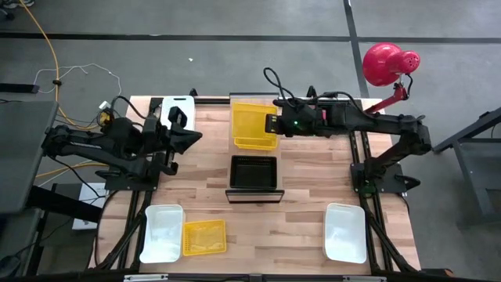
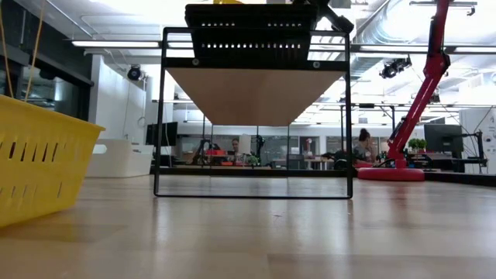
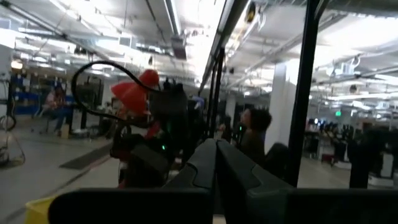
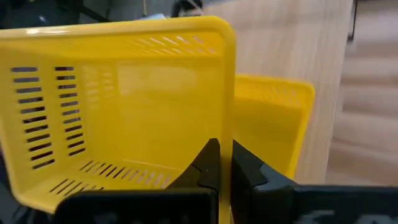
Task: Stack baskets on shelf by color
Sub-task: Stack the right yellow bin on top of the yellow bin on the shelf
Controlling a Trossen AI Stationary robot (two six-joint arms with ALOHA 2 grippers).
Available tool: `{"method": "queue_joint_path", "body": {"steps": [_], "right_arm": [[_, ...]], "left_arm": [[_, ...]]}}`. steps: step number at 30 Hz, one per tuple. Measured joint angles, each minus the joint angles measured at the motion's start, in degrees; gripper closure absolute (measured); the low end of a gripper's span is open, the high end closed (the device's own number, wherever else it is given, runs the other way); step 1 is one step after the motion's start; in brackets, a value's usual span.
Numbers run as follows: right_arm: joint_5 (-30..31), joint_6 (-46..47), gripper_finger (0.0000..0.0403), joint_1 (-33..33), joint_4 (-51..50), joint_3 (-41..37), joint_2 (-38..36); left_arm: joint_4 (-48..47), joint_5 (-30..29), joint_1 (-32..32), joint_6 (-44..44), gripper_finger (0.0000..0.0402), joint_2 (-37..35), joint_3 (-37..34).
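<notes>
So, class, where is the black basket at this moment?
In the high view, the black basket sits on the shelf at the table's centre, just nearer than the yellow basket that the right gripper holds.

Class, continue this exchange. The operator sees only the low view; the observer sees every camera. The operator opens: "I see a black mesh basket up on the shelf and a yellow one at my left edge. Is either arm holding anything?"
Observer: Yes. The right gripper has its jaws shut on the rim of a yellow mesh-sided plastic basket.
Operator: Is that basket alone there?
Observer: No. A second yellow mesh basket lies partly under it, as the high view shows.
Operator: And the left arm?
Observer: The left gripper hangs empty, jaws shut, near a smooth white plastic basket.
</notes>
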Motion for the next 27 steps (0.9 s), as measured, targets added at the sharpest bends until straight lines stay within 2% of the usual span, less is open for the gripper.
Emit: {"method": "queue_joint_path", "body": {"steps": [3,8,11,18,22,27], "right_arm": [[-2.39,2.22,0.0403,-0.86,-2.65,0.11,0.62],[-0.95,3.73,0.0403,-1.06,-5.77,0.09,1.42],[-2.07,6.22,0.0403,-1.57,-7.42,0.09,2.11],[-3.93,6.68,0.04,-2.08,-7.36,0.07,3.19],[-5.37,5.85,0.0375,-2.08,-7.81,0.02,3.65],[-5.35,5.43,0.0315,-2.08,-7.63,0.02,3.94]], "left_arm": [[-2.47,-0.04,0.0,-0.02,0.0402,0.02,0.0],[-3.84,-0.04,0.02,-0.14,0.0402,0.0,0.0],[-3.85,-0.06,0.02,-0.57,0.0402,0.0,0.0],[-5.3,0.02,0.0,-1.03,0.0402,0.0,0.0],[-5.64,0.04,0.02,-1.03,0.0401,0.0,0.0],[-6.59,0.06,0.02,-1.03,0.0402,0.0,0.0]]}}
